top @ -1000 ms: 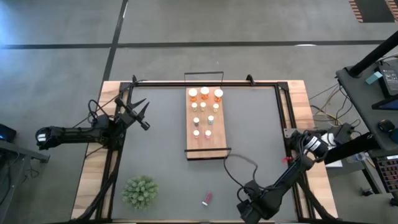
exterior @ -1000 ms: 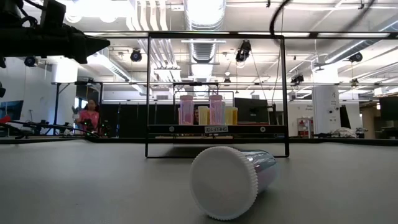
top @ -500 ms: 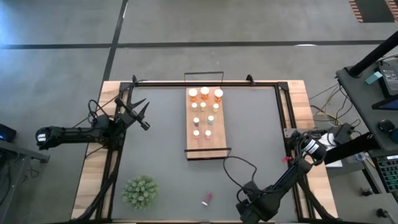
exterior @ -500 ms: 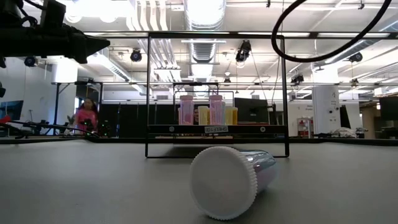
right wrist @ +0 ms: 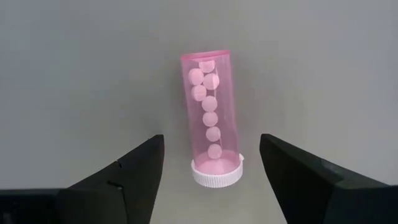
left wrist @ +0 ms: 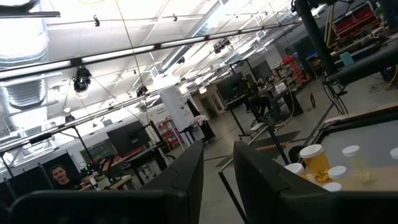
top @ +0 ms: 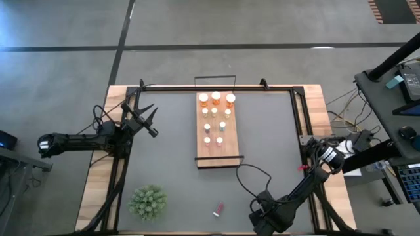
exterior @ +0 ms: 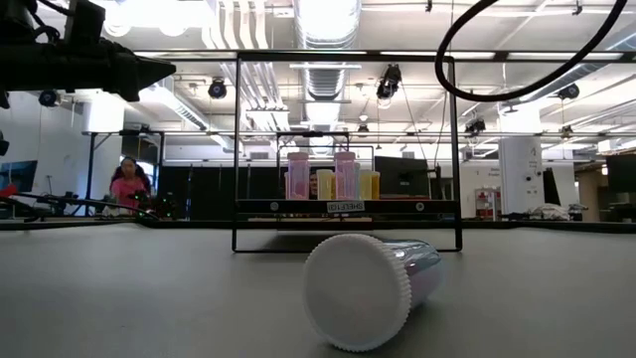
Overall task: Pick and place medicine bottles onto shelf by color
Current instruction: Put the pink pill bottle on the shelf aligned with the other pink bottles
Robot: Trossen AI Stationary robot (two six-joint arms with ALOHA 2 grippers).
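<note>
A pink bottle (right wrist: 211, 121) with a white cap (right wrist: 216, 172) lies on its side on the grey table near the front edge (top: 218, 209); its cap faces the low view (exterior: 358, 290). My right gripper (top: 252, 219) is open, and its fingers (right wrist: 140, 165) stand on either side of the bottle's cap end without touching it. The light-wood shelf (top: 233, 147) lies at the table's middle and carries orange bottles (top: 216, 98) at its far end, with slimmer bottles (top: 214, 124) nearer. My left gripper (top: 149, 119) waits open above the table's left edge.
A green spiky plant (top: 147, 201) stands at the near left of the table. A black cable (top: 252, 170) loops over the table from my right arm, just in front of the shelf. A black frame (top: 216, 87) rims the table. A person (exterior: 127, 184) moves in the room behind.
The cable loop of my right arm has swung lower and wider above the shelf. The pink bottle has stayed where it was. The person in the room behind has walked a little.
</note>
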